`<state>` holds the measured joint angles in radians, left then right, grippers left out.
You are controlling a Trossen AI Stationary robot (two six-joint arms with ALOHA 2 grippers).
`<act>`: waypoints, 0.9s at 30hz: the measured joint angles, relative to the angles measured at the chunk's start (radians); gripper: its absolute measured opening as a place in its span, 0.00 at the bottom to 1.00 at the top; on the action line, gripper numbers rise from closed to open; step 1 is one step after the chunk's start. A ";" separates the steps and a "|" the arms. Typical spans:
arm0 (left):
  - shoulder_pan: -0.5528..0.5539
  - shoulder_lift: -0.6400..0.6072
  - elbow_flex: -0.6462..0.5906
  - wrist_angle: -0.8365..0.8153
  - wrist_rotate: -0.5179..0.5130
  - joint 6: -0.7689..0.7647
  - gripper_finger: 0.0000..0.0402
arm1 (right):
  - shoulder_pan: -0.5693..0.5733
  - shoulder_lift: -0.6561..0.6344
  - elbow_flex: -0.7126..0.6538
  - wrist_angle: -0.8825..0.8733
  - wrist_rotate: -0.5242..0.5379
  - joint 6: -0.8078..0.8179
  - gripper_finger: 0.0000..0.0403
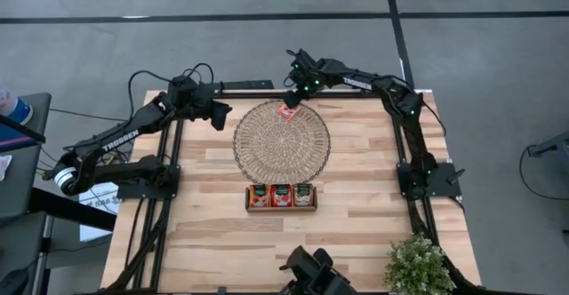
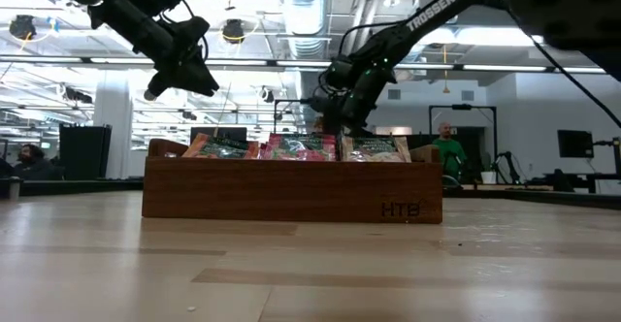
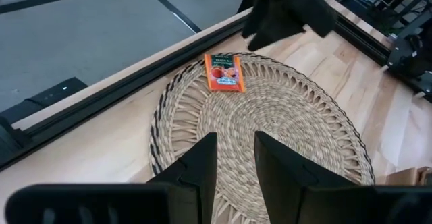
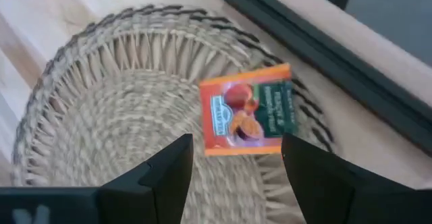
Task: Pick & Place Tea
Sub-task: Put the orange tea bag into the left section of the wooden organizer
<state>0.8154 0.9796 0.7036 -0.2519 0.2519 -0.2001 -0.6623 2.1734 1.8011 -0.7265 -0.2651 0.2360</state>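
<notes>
Behind tray [image 2: 291, 191], low view: sachet [image 4: 248, 108] hidden

Pale wooden table [image 1: 356, 233] — woven mat [image 1: 267, 148], wooden tray [image 1: 281, 208], potted plant [image 1: 416, 265]

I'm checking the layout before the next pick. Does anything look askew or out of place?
Only one thing: a lone tea sachet lies at the far edge of the woven mat, slightly crooked, under the open right gripper. The other sachets stand neatly in the wooden tray.
</notes>
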 joint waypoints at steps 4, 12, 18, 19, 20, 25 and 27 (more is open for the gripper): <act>-0.007 0.000 0.000 0.000 0.011 0.000 0.22 | -0.021 0.034 0.023 0.019 -0.074 0.064 0.54; -0.018 0.002 0.000 -0.003 0.021 0.000 0.22 | -0.051 0.127 0.099 -0.009 -0.153 0.105 0.54; -0.018 0.002 0.000 -0.004 0.021 0.000 0.22 | -0.051 0.138 0.131 -0.013 -0.154 0.104 0.51; -0.018 0.002 0.000 -0.003 0.021 0.000 0.22 | -0.054 0.138 0.131 -0.019 -0.154 0.104 0.51; -0.018 0.002 0.000 -0.003 0.021 0.000 0.22 | -0.057 0.138 0.131 -0.026 -0.154 0.104 0.50; -0.018 0.002 0.000 -0.002 0.021 0.003 0.22 | -0.073 0.139 0.130 -0.085 -0.154 0.104 0.49; -0.018 0.002 0.000 -0.002 0.021 0.003 0.22 | -0.076 0.139 0.130 -0.083 -0.154 0.105 0.49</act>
<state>0.7979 0.9813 0.7040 -0.2535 0.2726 -0.1967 -0.7380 2.3119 1.9312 -0.8093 -0.4191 0.3409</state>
